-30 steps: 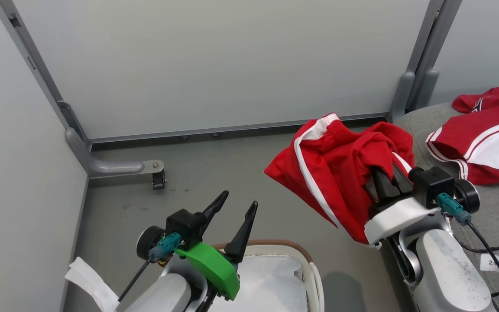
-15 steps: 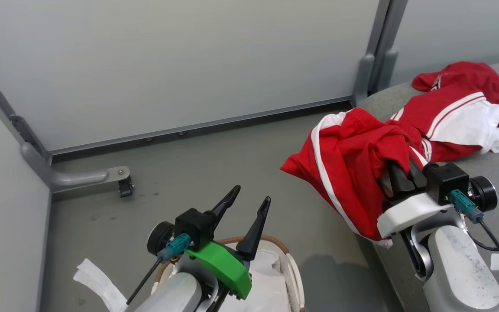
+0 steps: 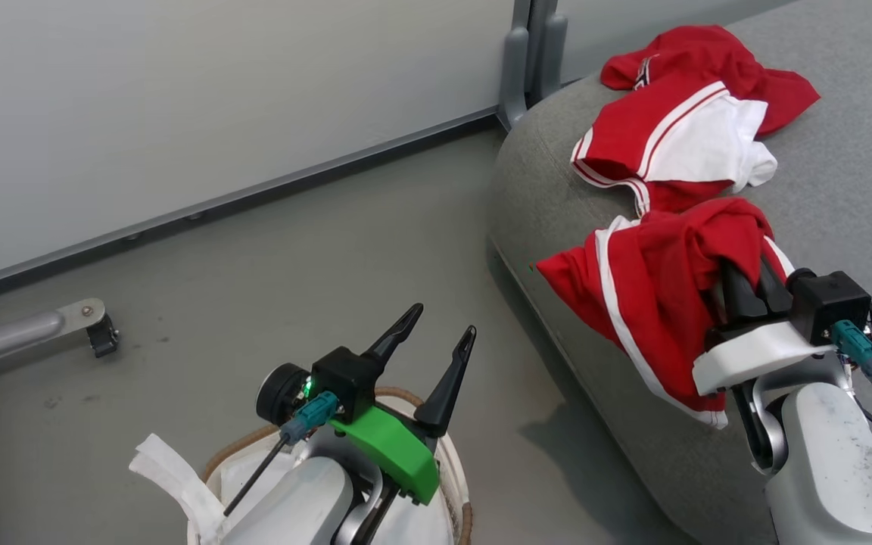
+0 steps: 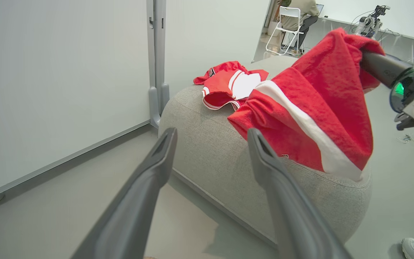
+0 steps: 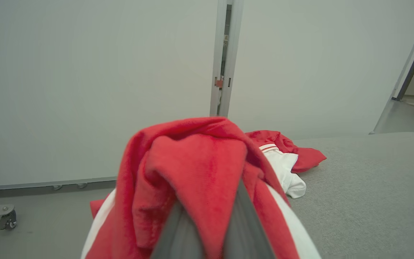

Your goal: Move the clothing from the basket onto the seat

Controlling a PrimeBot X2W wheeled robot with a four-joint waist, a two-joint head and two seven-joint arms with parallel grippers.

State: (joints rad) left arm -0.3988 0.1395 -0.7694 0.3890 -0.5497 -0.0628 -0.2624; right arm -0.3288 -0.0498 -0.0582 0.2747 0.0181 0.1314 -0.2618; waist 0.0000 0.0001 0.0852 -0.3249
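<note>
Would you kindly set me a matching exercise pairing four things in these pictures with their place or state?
Things:
1. left gripper
2. right gripper
3. basket
4. white-panelled garment

Places or states:
A. lying on the seat
B. jaws open, empty
C. standing on the floor
D. jaws shut on the hanging garment

Pairs: 1-B; 2-D; 3-C; 4-A

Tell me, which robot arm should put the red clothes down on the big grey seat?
The right. Its right gripper is shut on the red garment, which hangs over the seat edge near the other garment lying there. The left gripper is open and empty above the basket.
</note>
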